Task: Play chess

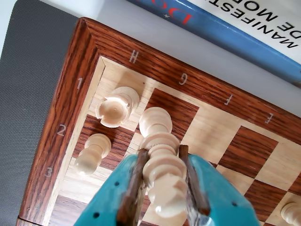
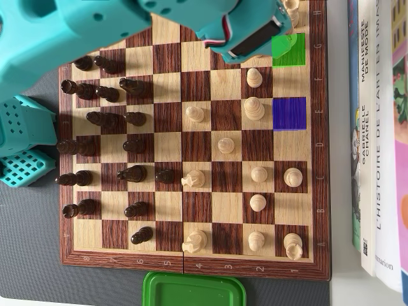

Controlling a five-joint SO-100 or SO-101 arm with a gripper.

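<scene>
Clearly clamped: teal pincer [image 1: 162,188] in the wrist view, narrowed onto a tall pale chess piece [image 1: 162,165], both brown-padded fingers [image 1: 134,188] pressing its ribbed stem from either side. Held over the chessboard [image 1: 117,47] near the H1 corner, at about 6 o'clock of that frame. Stem of the piece pointing toward 12 o'clock, crown toward the lens; exact rank hard to name from this angle, and impossible to say whether lifted or touching the square.

Just beside it, at 10 o'clock, a pale rook [image 1: 116,107] close to the H1 square; at 9 o'clock, a pale pawn [image 1: 92,153] along row 2. Another pale piece [image 1: 292,213] cut off at 4 o'clock by the frame edge. Books [image 1: 244,23] on the worktop at 1 o'clock, titles only partly readable.

From overhead, pincer tip hidden beneath the teal arm [image 2: 95,25] filling 11 to 12 o'clock; held piece partly visible. Green square marker [image 2: 289,51] at 1 o'clock partly covered by the arm housing, blue square marker [image 2: 289,113] at 3 o'clock fully exposed. Dark pieces [image 2: 95,121] grouped toward 9 o'clock, pale ones toward 3 and 5 o'clock. Green lid [image 2: 194,290] cut off at 6 o'clock.
</scene>
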